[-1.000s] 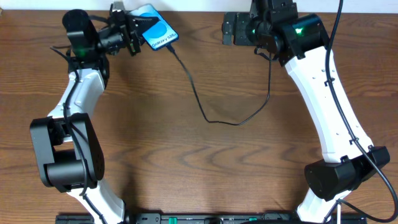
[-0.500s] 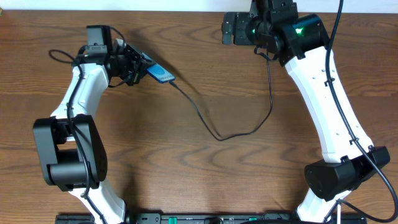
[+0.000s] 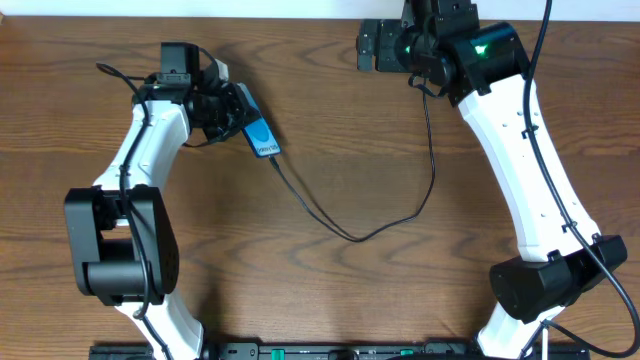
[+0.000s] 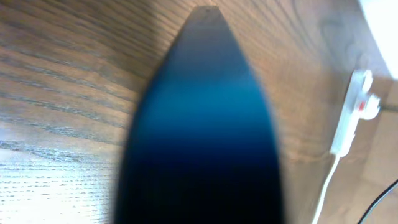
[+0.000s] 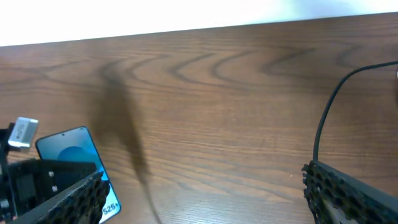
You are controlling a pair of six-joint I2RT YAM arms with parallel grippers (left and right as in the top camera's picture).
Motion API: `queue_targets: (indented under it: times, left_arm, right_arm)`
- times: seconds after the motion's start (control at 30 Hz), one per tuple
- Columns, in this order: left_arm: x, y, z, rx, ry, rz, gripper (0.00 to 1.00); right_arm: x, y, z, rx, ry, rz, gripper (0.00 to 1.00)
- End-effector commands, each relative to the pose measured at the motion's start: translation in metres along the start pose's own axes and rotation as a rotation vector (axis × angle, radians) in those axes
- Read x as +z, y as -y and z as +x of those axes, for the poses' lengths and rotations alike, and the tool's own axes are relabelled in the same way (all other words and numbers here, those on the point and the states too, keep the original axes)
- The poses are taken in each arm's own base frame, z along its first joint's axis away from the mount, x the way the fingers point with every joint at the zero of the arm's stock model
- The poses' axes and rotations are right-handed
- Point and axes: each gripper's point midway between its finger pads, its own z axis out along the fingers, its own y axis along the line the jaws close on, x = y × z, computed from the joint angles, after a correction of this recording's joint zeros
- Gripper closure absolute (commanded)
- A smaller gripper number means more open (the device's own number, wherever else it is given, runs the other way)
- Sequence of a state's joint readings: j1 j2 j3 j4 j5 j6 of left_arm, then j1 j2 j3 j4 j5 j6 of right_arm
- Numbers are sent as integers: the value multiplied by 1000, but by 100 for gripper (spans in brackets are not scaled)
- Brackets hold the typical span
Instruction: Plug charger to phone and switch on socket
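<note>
The left arm (image 3: pixel 140 170) reaches up the left side of the wooden table (image 3: pixel 330 130). The left gripper (image 3: pixel 235 112) is clamped tight on the phone (image 3: pixel 260 137), gripping its upper end. The phone is at the upper left of the table, tilted so that from overhead only a narrow blue strip of screen shows. In the left wrist view it is a dark blue blur filling the middle of the frame and hiding the fingers.

The charger cable (image 3: pixel 340 232) meets the phone's lower end, sags in a loop across the middle of the table, then rises toward the right arm (image 3: pixel 520 150), which covers its far end.

The right gripper (image 3: pixel 378 47) is at the table's far edge, well apart from the phone, with its jaws spread wide and nothing between them. Its ribbed fingers (image 5: pixel 348 186) frame the right wrist view.

In the left wrist view, the power strip (image 4: pixel 349 115) lies at the right edge, a red mark on it. Its white cord (image 4: pixel 324 190) trails toward the camera.
</note>
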State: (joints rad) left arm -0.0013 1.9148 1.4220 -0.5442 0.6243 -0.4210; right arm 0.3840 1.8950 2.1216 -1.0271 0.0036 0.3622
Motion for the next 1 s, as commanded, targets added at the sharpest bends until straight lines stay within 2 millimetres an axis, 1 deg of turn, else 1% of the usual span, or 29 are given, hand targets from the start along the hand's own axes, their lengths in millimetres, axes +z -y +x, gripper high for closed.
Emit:
queue_targets:
  times: [0.0,0.27,0.37,0.47,0.63,0.77,0.97]
  left_arm:
    - [-15,26,1,229,1,58,92]
    - [-15,14,23,335,-87,29,93]
    - [-12,13,32,358,-120,22,93]
    - [-6,13,38,387,-138,-6,93]
    - [4,24,50,444,-168,1,93]
    - [12,27,53,452,-178,12,93]
    - [26,16,58,409,-221,9,93]
  right_arm:
    - [-11,-4,-7,-9,32,-10,1]
    - [-11,-5,-8,-9,34,-11,1]
    - [-11,-5,-9,-9,39,-13,1]
    - [-11,-6,-9,-10,41,-16,1]
    - [-11,-7,-9,-11,40,-16,1]
    - [-11,-10,-7,-23,37,-20,1]
    - [-11,-11,-7,-25,37,-22,1]
